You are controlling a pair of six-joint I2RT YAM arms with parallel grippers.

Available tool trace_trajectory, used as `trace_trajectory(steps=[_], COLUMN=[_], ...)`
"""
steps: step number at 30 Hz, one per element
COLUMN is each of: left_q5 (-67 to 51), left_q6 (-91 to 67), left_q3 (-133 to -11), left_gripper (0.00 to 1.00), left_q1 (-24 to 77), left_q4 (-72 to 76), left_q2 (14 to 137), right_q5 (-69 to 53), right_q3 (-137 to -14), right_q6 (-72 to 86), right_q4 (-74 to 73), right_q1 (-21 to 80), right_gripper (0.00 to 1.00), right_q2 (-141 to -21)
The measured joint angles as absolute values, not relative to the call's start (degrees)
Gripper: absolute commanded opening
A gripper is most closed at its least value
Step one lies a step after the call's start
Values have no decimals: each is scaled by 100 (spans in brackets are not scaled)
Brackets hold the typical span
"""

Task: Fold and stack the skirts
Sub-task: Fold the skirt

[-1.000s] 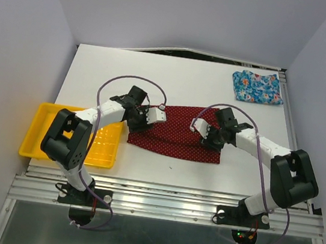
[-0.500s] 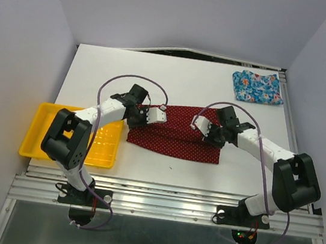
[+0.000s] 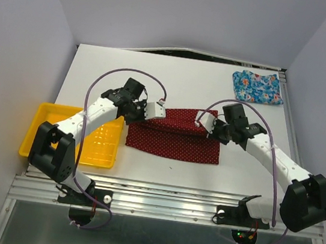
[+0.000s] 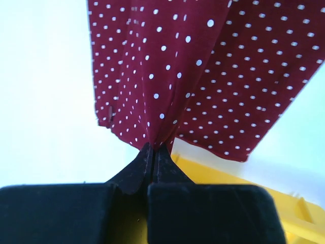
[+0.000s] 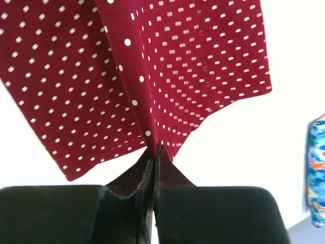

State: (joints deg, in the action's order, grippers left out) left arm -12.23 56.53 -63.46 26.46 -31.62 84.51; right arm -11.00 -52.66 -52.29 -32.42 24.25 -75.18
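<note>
The dark red skirt with tiny white dots (image 3: 174,137) lies in the middle of the table. My left gripper (image 3: 145,112) is shut on the middle of its left edge, and the cloth fans out from the pinched fingertips (image 4: 154,152). My right gripper (image 3: 206,123) is shut on the middle of the right edge, its fingertips (image 5: 155,152) pressed on a fold of the red skirt (image 5: 137,71). Both held places are raised above the rest of the red skirt (image 4: 203,76). The blue floral skirt (image 3: 257,87) lies folded at the far right corner.
A yellow plastic tray (image 3: 102,144) sits at the left front of the table, under my left arm; its rim (image 4: 244,188) shows below the lifted cloth. The blue skirt's edge (image 5: 317,173) shows at the right. Grey walls close in on three sides.
Both grippers have shut on the middles of the red skirt's side edges and lifted them, moving nearly straight up. The middle of the skirt has risen with them.
</note>
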Motion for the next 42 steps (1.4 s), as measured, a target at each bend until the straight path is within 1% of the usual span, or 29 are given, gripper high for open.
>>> trace_trajectory(steps=[8,9,11,12,13,14,15,16,17,19,22,25,26,27,29,32,33,36,38,39,41,42], left_q5=[-1610,-1634,-1691,-1712,-1730,-1739,-1745,-1776,-1822,-1979,-2215,-2355,-2359,-2357,-2318,-2158,-2064,-1791,-1684,-1632,-1586,-1562], left_q6=[5701,5704,5706,5706,5704,5706,5701,5684,5660,5614,5509,5282,5205,5142,4956,4604,4484,4237,4165,4141,4117,4097], left_q3=[-5872,-5802,-5537,-5419,-5290,-5214,-5148,-5113,-5116,-5146,-5299,-5527,-5581,-5599,-5599,-5529,-5465,-5334,-5284,-5238,-5159,-5109], left_gripper=[0,1,15,25,33,40,49,52,53,54,54,51,50,48,47,44,40,33,30,28,24,20], left_q1=[2853,2871,2956,2985,3020,3046,3070,3079,3105,3124,3188,3221,3221,3218,3214,3175,3170,3138,3135,3135,3148,3188], left_q4=[-3581,-3588,-3577,-3579,-3583,-3605,-3638,-3728,-3804,-3959,-4224,-4261,-4182,-4104,-3927,-3511,-3326,-2980,-2871,-2810,-2768,-2738], left_q2=[8361,8359,8361,8361,8361,8361,8361,8361,8361,8340,8160,7843,7732,7655,7634,7861,7970,8416,8689,8825,8960,9006], right_q5=[-1157,-1162,-1212,-1247,-1260,-1273,-1323,-1337,-1341,-1302,-1332,-1540,-1656,-1774,-2010,-2171,-2165,-2067,-1935,-1848,-1695,-1605], right_q3=[-4615,-4532,-4298,-4198,-4150,-4128,-4123,-4123,-4123,-4125,-4268,-4650,-4847,-4993,-5242,-5273,-5273,-5286,-5284,-5367,-5437,-5553], right_q6=[-5389,-5398,-5413,-5417,-5426,-5422,-5422,-5415,-5380,-5349,-5157,-4786,-4602,-4451,-4095,-3588,-3430,-3140,-3033,-2987,-2910,-2867], right_q4=[-3310,-3310,-3306,-3315,-3350,-3402,-3474,-3483,-3509,-3570,-3789,-3992,-4025,-4025,-3942,-3730,-3673,-3479,-3363,-3260,-3057,-3048], right_q1=[2536,2563,2639,2692,2729,2766,2801,2816,2825,2825,2825,2825,2825,2825,2825,2825,2825,2825,2825,2825,2821,2790], right_gripper=[1,3,14,18,21,26,52,59,62,65,64,61,61,58,56,51,49,46,45,44,43,43], right_q2=[-7332,-7323,-7319,-7319,-7319,-7319,-7319,-7312,-7295,-7201,-7059,-7057,-7109,-7172,-7430,-7848,-8058,-8715,-9148,-9299,-9413,-9539])
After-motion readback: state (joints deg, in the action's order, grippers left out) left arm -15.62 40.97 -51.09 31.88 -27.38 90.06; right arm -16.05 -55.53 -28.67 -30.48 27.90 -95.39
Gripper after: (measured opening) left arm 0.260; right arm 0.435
